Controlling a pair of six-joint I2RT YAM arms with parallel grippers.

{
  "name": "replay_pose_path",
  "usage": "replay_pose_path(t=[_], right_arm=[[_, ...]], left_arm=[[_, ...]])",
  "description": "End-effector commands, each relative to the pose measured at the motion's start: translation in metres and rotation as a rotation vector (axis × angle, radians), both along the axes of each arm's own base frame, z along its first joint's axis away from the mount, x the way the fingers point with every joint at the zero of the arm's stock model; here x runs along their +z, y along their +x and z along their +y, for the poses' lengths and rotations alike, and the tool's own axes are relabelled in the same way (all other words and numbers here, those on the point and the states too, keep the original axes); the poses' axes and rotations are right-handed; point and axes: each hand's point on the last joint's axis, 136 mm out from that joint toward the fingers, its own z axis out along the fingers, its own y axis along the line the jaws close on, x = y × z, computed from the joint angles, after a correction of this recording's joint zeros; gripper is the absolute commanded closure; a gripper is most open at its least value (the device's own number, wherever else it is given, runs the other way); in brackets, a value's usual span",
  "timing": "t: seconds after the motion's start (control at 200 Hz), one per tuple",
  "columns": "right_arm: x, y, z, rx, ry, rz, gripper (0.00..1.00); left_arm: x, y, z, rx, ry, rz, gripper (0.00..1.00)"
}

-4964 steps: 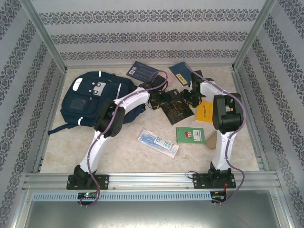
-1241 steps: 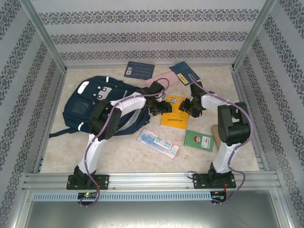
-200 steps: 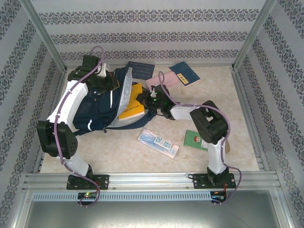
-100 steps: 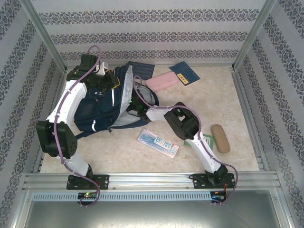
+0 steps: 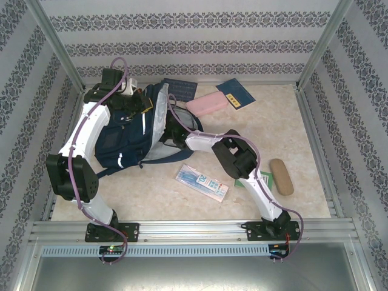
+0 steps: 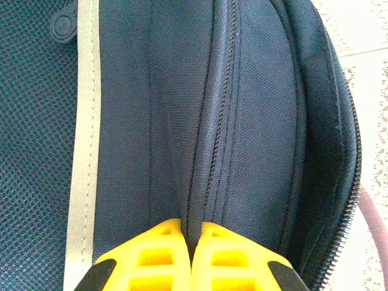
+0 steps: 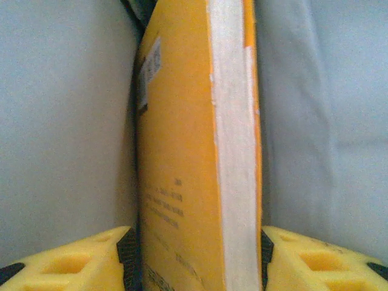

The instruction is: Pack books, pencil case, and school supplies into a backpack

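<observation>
There is one big navy blue cloth backpack [image 5: 121, 134] with thin white stripes. There are four thin flat books to count. Two are dark blue: the first dark blue book [image 5: 182, 86] and the second dark blue book [image 5: 236, 93]. One is a yellow-orange book [image 7: 182, 182]. One is a small green book [image 5: 265, 178], partly hidden under an arm. There is one pink pencil case with round corners [image 5: 207, 103]. There is one long flat pale blue-and-white plastic packet [image 5: 202, 182]. There is one tan oval case [image 5: 281, 176]. There are two white robot arms with purple cables, a left arm [image 5: 85, 130] and a right arm [image 5: 205, 141].
</observation>
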Motion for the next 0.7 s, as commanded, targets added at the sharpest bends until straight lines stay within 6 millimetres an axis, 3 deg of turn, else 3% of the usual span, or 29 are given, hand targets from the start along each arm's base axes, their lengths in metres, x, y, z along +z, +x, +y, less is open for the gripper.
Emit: replay_pose_path(t=[0.0,0.11,0.245,0.415,0.57,0.694], right_arm=[[0.025,-0.005,-0.010,0.039,-0.020,-0.051,0.47],[0.010,-0.007,-0.009,0.053,-0.012,-0.017,0.68],[-0.004,-0.008,0.007,0.097,0.012,0.021,0.81],[-0.019,-0.011,0.028,0.134,0.036,0.063,0.82],[-0.010,-0.017,0.049,0.186,0.080,0.052,0.80],[0.003,-0.018,0.037,0.184,0.078,0.027,0.77]], left_arm=[[0.055,0.006,-0.006,-0.041,-0.052,-0.182,1.00],[0.052,0.007,-0.006,-0.040,-0.061,-0.179,1.00],[0.051,0.006,-0.008,-0.040,-0.077,-0.172,1.00],[0.051,0.004,-0.009,-0.038,-0.091,-0.167,1.00],[0.051,0.001,-0.009,-0.038,-0.089,-0.168,1.00],[0.044,-0.005,-0.002,-0.039,-0.027,-0.159,1.00]])
